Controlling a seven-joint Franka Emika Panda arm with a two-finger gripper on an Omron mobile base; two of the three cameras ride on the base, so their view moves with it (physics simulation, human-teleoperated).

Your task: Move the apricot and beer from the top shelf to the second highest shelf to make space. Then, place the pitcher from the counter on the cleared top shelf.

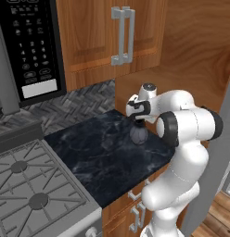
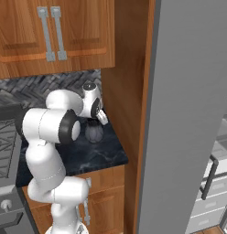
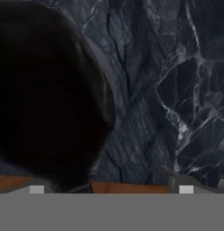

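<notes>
Hovering directly over the pitcher (image 1: pixel 138 134), the gripper (image 1: pixel 137 118) points down at it with its jaws spread wide and part of the pitcher's dark top between them. The pitcher stands upright on the counter (image 1: pixel 98 157), right beneath the hand, near the wooden side panel (image 1: pixel 130 92) that rises just behind it. In the right base view the same pitcher (image 2: pixel 94 131) sits below the gripper (image 2: pixel 94 119), just beside the wooden panel (image 2: pixel 127 91) and near the back of the counter (image 2: pixel 94 157).

From the hand view, the pitcher's dark round mouth (image 3: pixel 46 99) spreads across the left side, very close under the hand, while the marbled counter (image 3: pixel 177 90) shows to the right of it. The two fingertips (image 3: pixel 186 188) stand far apart at the bottom, one on each side; whether either touches the glass I cannot tell.

Away from the hand, to its left across the counter, lies the stove (image 1: pixel 28 190), with the microwave (image 1: pixel 31 46) above it and a cabinet (image 1: pixel 107 32) overhead.
</notes>
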